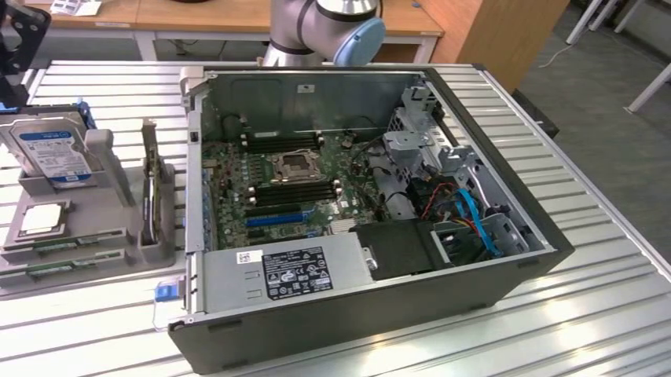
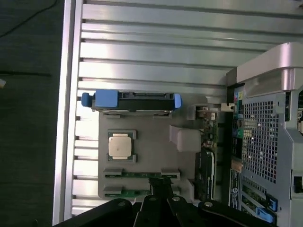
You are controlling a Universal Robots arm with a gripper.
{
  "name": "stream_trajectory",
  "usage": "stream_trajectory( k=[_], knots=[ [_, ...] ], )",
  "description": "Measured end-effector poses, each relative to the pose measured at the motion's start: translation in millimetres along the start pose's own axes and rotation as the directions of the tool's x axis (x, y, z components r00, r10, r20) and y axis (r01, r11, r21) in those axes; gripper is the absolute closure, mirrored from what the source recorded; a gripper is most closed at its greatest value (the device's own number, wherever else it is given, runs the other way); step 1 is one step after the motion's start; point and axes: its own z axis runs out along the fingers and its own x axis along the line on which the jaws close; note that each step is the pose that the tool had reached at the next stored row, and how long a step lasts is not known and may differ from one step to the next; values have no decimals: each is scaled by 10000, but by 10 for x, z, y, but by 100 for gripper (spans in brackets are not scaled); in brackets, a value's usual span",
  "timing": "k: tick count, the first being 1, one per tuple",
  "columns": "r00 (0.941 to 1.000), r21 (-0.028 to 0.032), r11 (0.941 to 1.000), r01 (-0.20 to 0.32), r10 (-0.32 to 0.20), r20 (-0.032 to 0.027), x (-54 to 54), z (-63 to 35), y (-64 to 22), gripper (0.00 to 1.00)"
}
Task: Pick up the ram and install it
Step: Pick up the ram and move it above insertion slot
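Ribbed metal table [image 1: 571, 314], wooden desks [image 1: 199, 14] behind, grey floor [image 1: 599, 78].

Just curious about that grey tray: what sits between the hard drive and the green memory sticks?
A square silver processor chip lies there, between the hard drive and the ram sticks, seen in both the wrist and exterior views.

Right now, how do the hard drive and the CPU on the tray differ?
The hard drive stands upright in a holder; the CPU lies flat. The hard drive is larger, with a blue label; the CPU is a small silver square. Both sit on the grey tray.
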Motion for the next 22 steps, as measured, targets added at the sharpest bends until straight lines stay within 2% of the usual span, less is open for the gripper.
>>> stream_trajectory(
  k=[5,11,17,22],
  knots=[
    [9960,-23,9960,897,-897,-28,0,0,0,89],
    [9825,-51,9825,1862,-1862,-59,1,0,0,89],
    [9625,-80,9626,2709,-2710,-103,3,0,0,89],
    [9400,-105,9401,3408,-3410,-139,4,0,0,89]
  ],
)
